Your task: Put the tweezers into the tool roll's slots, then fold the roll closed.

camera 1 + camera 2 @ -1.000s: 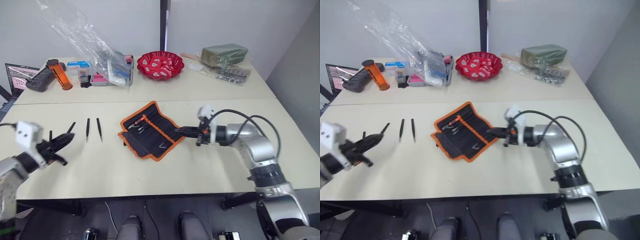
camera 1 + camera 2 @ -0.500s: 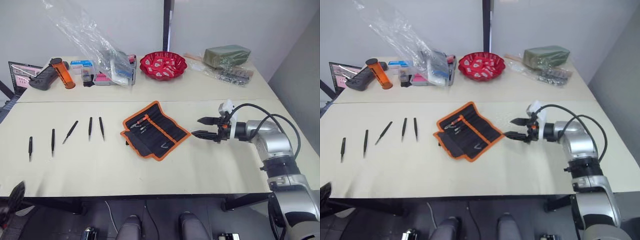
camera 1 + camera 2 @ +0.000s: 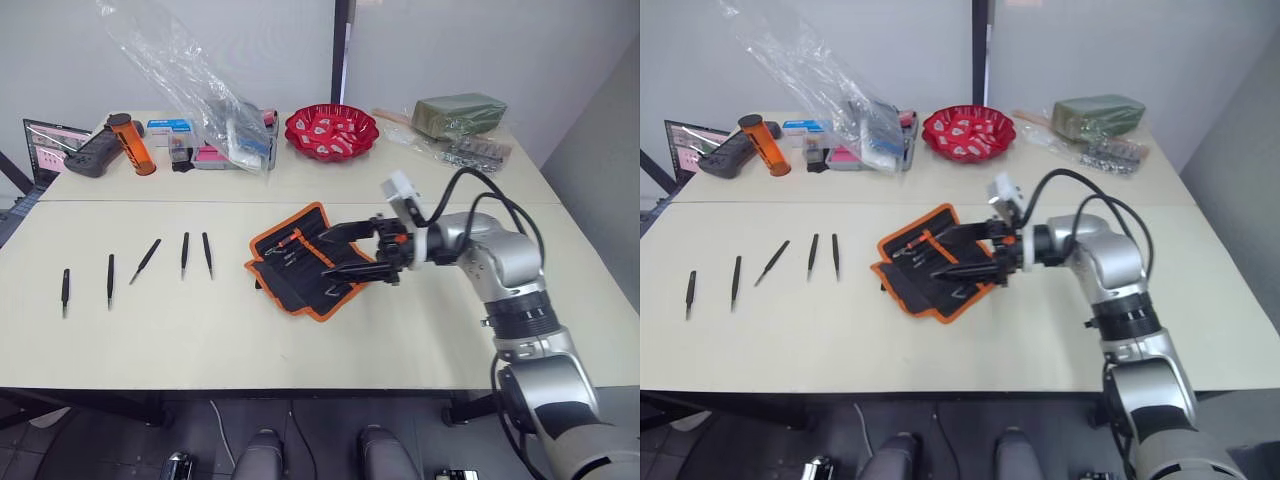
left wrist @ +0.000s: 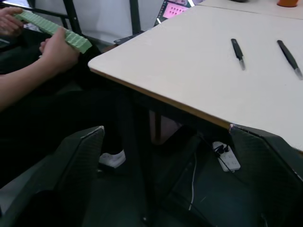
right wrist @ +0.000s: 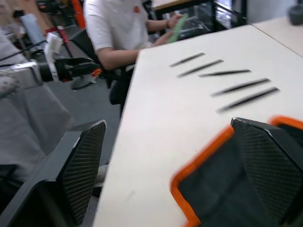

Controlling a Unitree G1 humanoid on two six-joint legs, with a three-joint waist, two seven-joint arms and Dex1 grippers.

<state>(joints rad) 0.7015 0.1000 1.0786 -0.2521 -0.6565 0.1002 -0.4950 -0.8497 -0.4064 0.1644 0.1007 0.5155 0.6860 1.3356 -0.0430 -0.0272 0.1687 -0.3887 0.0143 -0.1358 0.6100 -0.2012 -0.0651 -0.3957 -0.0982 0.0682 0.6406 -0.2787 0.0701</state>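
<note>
Left eye view: the right gripper (image 3: pixel 345 252) reaches in from the right of the frame and hangs over the middle of the tool roll (image 3: pixel 303 262), its two black fingers spread wide, one over the roll's upper part and one over its lower right edge, pinching nothing. The roll lies open and flat at the centre of the table (image 3: pixel 420 330), turned at an angle, orange edging all round. A few small tools sit in the slots (image 3: pixel 292 250) near its upper left corner; what they are cannot be told. Five tweezers (image 3: pixel 184 253) lie in a loose row on the table in the left half of the frame, well apart from the roll and from each other, points toward the bottom edge or nearly so. At the far side, top centre, stands a red bowl (image 3: pixel 331 132), with a clear plastic bag (image 3: pixel 196 80) to its left.

Left wrist view: the left gripper (image 4: pixel 180 184) is just off the table edge, its fingers spread far apart. A person's hands (image 4: pixel 52 47) hold a green strip in the upper left corner.
</note>
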